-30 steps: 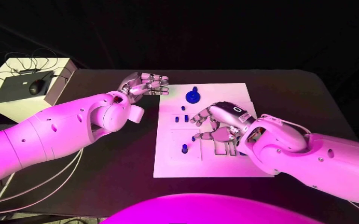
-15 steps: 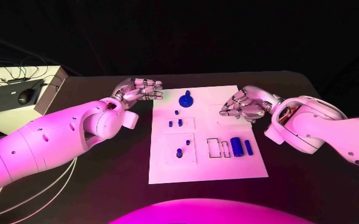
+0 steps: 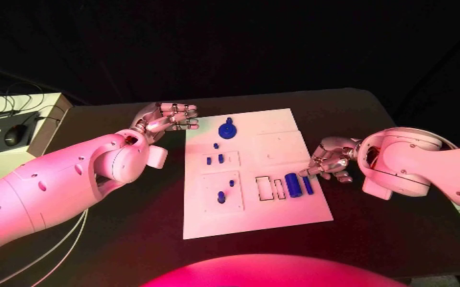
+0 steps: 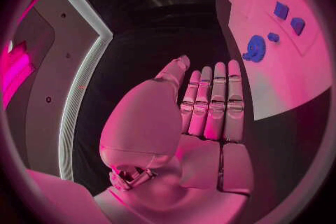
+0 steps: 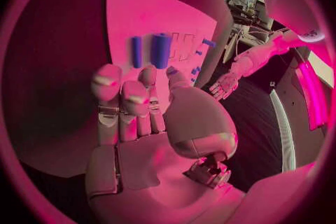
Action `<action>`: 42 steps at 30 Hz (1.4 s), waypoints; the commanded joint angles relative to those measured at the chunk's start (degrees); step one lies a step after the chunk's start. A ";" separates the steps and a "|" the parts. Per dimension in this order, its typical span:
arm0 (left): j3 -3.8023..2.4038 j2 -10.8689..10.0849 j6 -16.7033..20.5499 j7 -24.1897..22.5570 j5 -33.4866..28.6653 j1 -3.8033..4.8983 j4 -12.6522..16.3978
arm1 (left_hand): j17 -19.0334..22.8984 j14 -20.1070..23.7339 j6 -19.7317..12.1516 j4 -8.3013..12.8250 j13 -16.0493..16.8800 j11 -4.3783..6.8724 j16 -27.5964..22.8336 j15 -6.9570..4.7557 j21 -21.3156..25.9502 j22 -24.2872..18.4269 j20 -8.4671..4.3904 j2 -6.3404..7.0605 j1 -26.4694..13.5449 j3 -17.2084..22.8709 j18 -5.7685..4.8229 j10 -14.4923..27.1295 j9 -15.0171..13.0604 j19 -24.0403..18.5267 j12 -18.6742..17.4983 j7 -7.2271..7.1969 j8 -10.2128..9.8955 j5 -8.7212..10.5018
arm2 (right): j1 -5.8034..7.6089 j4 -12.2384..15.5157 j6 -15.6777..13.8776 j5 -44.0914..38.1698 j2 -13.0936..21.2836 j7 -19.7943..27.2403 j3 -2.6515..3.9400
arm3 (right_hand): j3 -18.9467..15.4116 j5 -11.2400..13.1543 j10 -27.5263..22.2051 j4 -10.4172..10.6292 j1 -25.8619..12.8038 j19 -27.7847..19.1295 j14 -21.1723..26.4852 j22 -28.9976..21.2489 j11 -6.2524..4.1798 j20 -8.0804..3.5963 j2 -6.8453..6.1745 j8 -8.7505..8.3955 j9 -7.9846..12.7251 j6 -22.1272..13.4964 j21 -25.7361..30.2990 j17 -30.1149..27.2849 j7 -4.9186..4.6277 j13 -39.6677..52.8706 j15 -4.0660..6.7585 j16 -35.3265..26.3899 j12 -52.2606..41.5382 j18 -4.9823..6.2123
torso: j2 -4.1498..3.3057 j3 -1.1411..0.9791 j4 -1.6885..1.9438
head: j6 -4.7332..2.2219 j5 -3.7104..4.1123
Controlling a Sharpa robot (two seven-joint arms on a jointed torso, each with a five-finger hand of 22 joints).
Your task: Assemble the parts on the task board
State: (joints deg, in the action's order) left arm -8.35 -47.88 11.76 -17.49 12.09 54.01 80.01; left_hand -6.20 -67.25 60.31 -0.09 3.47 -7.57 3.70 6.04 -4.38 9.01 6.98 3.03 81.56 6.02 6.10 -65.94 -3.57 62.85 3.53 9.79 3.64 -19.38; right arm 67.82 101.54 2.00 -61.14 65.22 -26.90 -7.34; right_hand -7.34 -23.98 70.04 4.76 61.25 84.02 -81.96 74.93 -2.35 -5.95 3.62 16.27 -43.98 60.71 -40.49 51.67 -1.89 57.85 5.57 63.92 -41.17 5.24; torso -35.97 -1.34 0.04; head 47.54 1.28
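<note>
Silver left hand [image 3: 171,115] and right hand [image 3: 331,161] flank the task board [image 3: 251,197] — both empty, fingers apart.

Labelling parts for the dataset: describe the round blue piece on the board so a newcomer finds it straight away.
Start at the white task board in the middle of the black table. On its far edge, nearest the left robot hand, lies the round blue piece: a flat disc with a small stub sticking out towards the far side. The other blue parts are small pegs or straight bars; this is the only disc.

Bare task board [image 3: 278,142] between round part [image 3: 227,128] and cylinders [image 3: 293,185].
</note>
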 commanded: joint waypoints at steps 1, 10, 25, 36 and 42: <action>-0.02 0.15 -0.65 -0.61 -0.16 -0.08 0.05 | -0.06 0.10 -0.12 -0.21 -0.06 0.24 -0.09 -0.05 -0.02 -0.05 0.23 -0.15 -0.09 -0.23 -0.53 0.22 -0.05 0.36 -0.09 -0.12 -0.03 0.15 | 0.03 0.70 5.40 -4.01 0.36 -5.38 -0.18 | -0.28 0.68 1.03 0.52 -1.56 2.88 -0.55 5.70 -0.17 -0.54 -0.19 0.08 -3.18 0.54 -1.62 2.05 0.52 1.98 0.25 1.18 -1.64 -0.92 | 0.21 0.09 -0.14 | 0.37 -0.04; -0.01 0.11 -0.68 -0.58 -0.15 -0.10 0.10 | -0.07 0.11 -0.14 -0.30 -0.06 0.22 -0.08 -0.03 -0.02 -0.18 0.24 -0.17 -0.12 -0.35 -0.54 0.25 -0.06 0.37 -0.08 -0.12 0.00 0.12 | -0.03 2.25 6.30 -8.99 -0.39 -6.17 -0.60 | -0.64 1.53 1.06 2.30 -3.64 2.69 -0.95 6.35 -0.25 -0.65 -1.26 -0.50 -10.67 0.26 -6.19 6.86 0.76 4.54 0.28 3.11 -3.62 -1.24 | 0.05 0.03 -0.04 | 0.64 0.22; -0.01 -0.14 -0.71 -0.39 -0.20 -0.12 0.18 | -0.09 0.11 -0.16 -0.47 -0.05 0.22 -0.07 -0.02 -0.02 -0.27 0.27 -0.18 -0.26 -0.48 -0.54 0.26 -0.06 0.38 -0.07 -0.09 -0.01 0.11 | -0.42 2.71 3.94 -14.19 -2.98 -6.29 -1.05 | -4.99 0.52 0.63 5.75 -4.42 2.32 -1.12 6.46 -0.01 -0.45 -1.23 -2.80 -11.59 0.61 -7.59 8.40 0.46 4.73 0.07 3.07 -3.57 -1.16 | 0.00 0.05 -0.03 | 1.02 0.32; -0.01 -0.18 -0.83 -0.12 -0.22 -0.12 0.35 | -0.09 0.18 -0.21 -0.52 -0.06 0.18 -0.08 0.01 0.00 -0.39 0.29 -0.21 -0.15 -0.53 -0.53 0.32 -0.06 0.39 -0.08 -0.03 0.00 0.09 | -1.56 1.59 3.50 -15.57 -5.27 -6.27 -1.14 | -5.35 0.19 0.77 6.13 -4.45 2.33 -1.18 6.59 -0.07 -0.47 -1.44 -2.84 -11.80 0.85 -8.31 8.66 0.55 4.80 0.11 3.15 -3.75 -1.22 | 0.03 0.04 -0.03 | 1.21 -0.13; -0.01 -0.23 -0.85 -0.11 -0.22 -0.12 0.39 | -0.11 0.22 -0.25 -0.61 -0.05 0.18 -0.07 0.03 0.00 -0.49 0.32 -0.22 -0.19 -0.61 -0.52 0.37 -0.06 0.39 -0.07 -0.06 -0.01 0.08 | -2.17 0.62 3.48 -16.70 -6.39 -6.28 -1.16 | -5.43 0.22 0.72 6.30 -4.56 2.30 -1.16 6.59 -0.07 -0.48 -1.42 -2.87 -11.87 0.86 -8.35 8.64 0.55 4.71 0.12 3.07 -3.61 -1.23 | 0.03 0.04 -0.04 | 1.27 -0.22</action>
State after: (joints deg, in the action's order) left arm -8.34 -48.11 11.76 -17.30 12.07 53.97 80.25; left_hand -6.22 -67.25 60.31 -0.49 3.47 -7.57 3.70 6.04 -4.38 8.57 7.19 3.03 81.56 5.62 6.09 -65.94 -3.57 63.06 3.53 9.80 3.64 -19.38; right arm 65.79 102.37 5.73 -75.92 58.94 -32.81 -8.49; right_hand -12.57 -23.51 70.94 11.06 57.00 84.00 -82.81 74.95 -2.65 -6.34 1.96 13.73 -55.80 61.09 -48.70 60.28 -1.35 62.56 5.54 66.85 -44.58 4.38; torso -35.94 -1.30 0.01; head 48.78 1.12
